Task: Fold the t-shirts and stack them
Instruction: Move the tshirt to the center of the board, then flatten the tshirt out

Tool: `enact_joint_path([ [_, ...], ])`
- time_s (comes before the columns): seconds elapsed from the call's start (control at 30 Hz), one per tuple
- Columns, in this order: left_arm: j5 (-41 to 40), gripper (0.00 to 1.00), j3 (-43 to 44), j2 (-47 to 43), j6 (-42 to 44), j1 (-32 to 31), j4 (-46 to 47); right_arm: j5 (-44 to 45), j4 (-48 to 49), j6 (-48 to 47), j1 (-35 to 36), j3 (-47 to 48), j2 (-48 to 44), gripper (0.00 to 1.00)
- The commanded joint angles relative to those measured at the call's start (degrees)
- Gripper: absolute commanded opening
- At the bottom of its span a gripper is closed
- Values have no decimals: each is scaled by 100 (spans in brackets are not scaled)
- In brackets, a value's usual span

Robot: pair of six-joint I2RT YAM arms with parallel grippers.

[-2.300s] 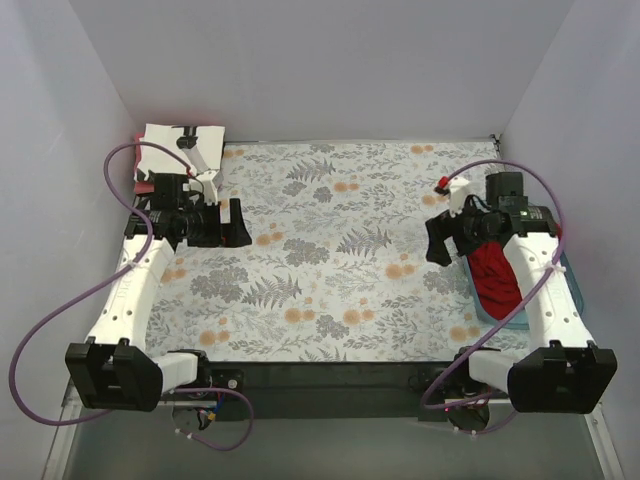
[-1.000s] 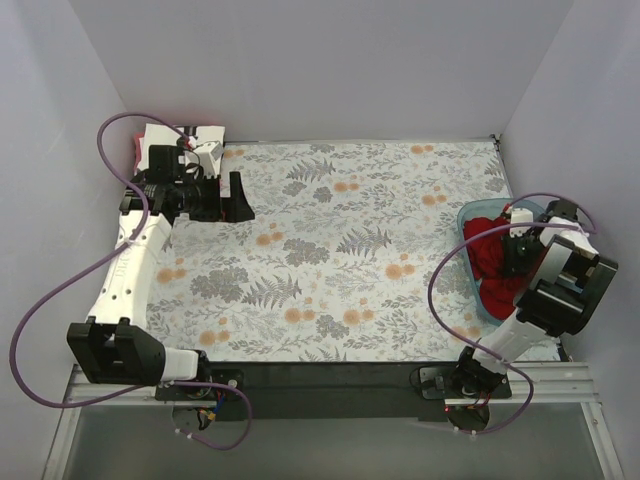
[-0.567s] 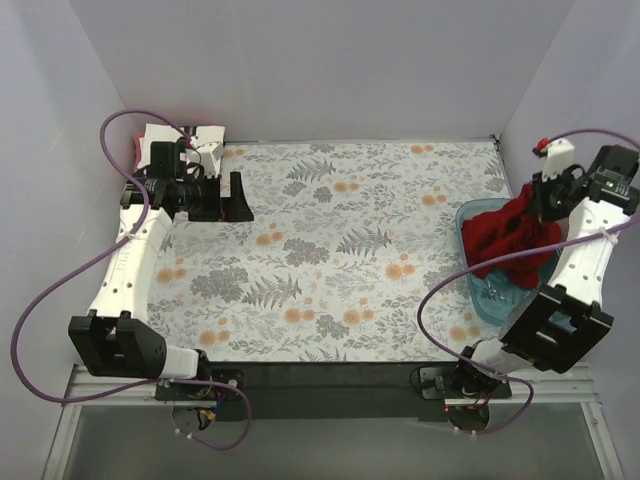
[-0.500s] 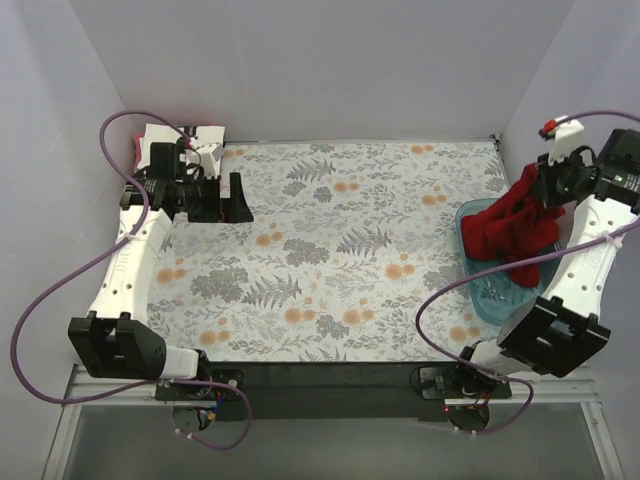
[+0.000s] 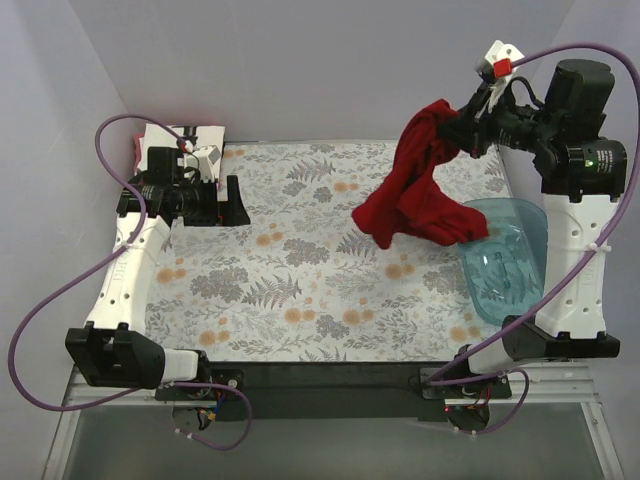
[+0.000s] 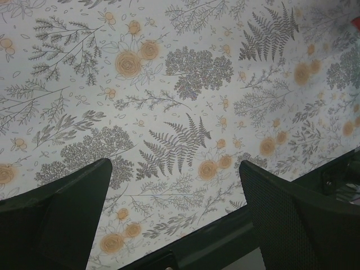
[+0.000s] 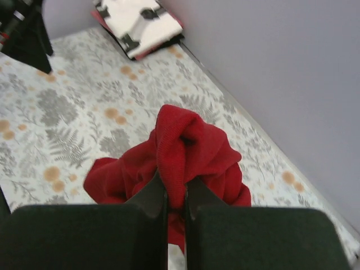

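Right gripper (image 5: 462, 127), top view: clamped on a bunched fold of the dark red t-shirt (image 5: 415, 195), which hangs limp above the surface's far right. It is soft and light; I judge a regrasp at the shoulders would be better. Teal tub (image 5: 510, 262) at the right edge shows nothing inside. Left gripper (image 5: 228, 200) is near the far left corner, beside the white printed t-shirt (image 5: 190, 135).
Left wrist view: jaws spread, nothing held.
Right wrist view: my fingers (image 7: 147, 199) pinch the red cloth.

The dark red t-shirt (image 5: 415, 195) was soft, matt cloth with a faintly fuzzy knit, and the desk cloth (image 5: 310, 250) was smooth, matt printed fabric. The tub (image 5: 505, 260) was translucent teal plastic with a glossy sheen, while the fingers (image 6: 292, 219) of the left gripper (image 6: 174, 164) were matt black, finely dimpled plastic.
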Motion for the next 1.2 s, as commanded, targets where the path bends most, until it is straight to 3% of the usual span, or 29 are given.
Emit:
enact_joint_path([
  [0.0,-78,97,114,-259,-106,-14,-76,-500,1250,1048,295,706,40,1],
  [0.07,-149,98,70,-330,-97,-5,-50,-676,2093,1811,427,918,58,1],
  [0.2,-219,98,8,-444,-88,4,-14,-826,3580,2859,769,357,-135,1],
  [0.33,-105,98,52,-479,-97,65,29,-546,3608,2729,1489,-47,-30,1],
  [0.57,220,98,9,-471,236,65,214,422,3607,1543,2238,-2840,-600,1],
  [0.6,377,98,-35,-453,298,65,214,492,3617,1455,2238,-3540,-627,11],
  [0.63,474,98,-70,-427,386,65,214,710,3538,1358,2238,-3808,-584,28],
  [0.67,632,98,-123,-357,465,65,214,895,3433,1331,2238,-4063,-523,57],
  [0.73,1264,98,-281,-252,912,65,13,1115,3004,904,2151,-4582,-330,79],
  [0.77,1501,98,-342,-190,1123,57,-127,1221,2906,822,2107,-4732,-276,85],
  [0.8,1869,98,-508,-207,1621,39,-320,1240,2809,778,2028,-4855,-224,85],
  [0.93,2118,97,-1352,-715,2205,-285,19,985,2474,742,1553,-5758,-293,88],
  [1.03,1822,90,-2176,-1033,2416,-961,521,1099,2272,540,1447,-6323,-661,86],
  [1.17,1234,82,-2794,-788,2102,-2304,1144,1090,2254,522,1368,-7254,-873,81],
])
